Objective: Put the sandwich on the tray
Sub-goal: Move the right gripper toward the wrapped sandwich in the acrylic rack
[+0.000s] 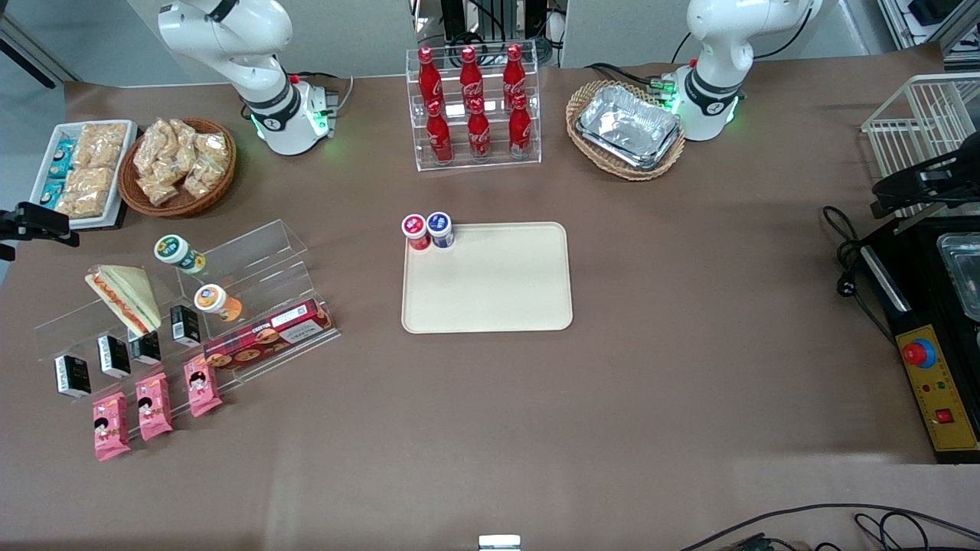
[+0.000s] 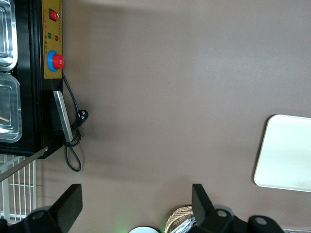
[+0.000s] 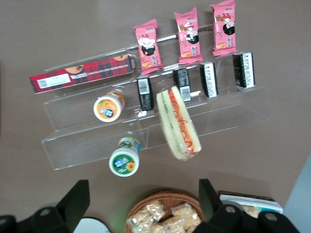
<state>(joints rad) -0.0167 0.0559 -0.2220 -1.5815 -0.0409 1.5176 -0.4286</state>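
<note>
The gripper (image 3: 142, 188) hangs above the working arm's end of the table. Its two fingers (image 3: 77, 194) are spread wide with nothing between them. Below it the wrist camera takes in the clear stepped stand (image 3: 233, 114) and the rim of a wicker basket of snacks (image 3: 163, 216).

The sandwich (image 3: 177, 121) lies on that stand, slanted across the steps, its red-orange filling edge facing up. On the front camera's clock face, a green-lidded cup (image 1: 178, 251) sits at about one o'clock from the sandwich (image 1: 122, 297) and an orange-lidded cup (image 1: 210, 298) at about three. Small black boxes (image 1: 115, 356) stand in a row at about six, with three pink snack packets (image 1: 153, 405) nearer the camera again. A red cookie box (image 1: 268, 335) lies along the stand's lowest step.

The tray (image 1: 490, 298) sits mid-table, at three o'clock from the stand and well apart from it. Its middle is bare. A red-lidded cup (image 1: 416, 231) and a blue-lidded cup (image 1: 439, 228) stand touching at its eleven o'clock corner, seemingly just inside the rim.
</note>
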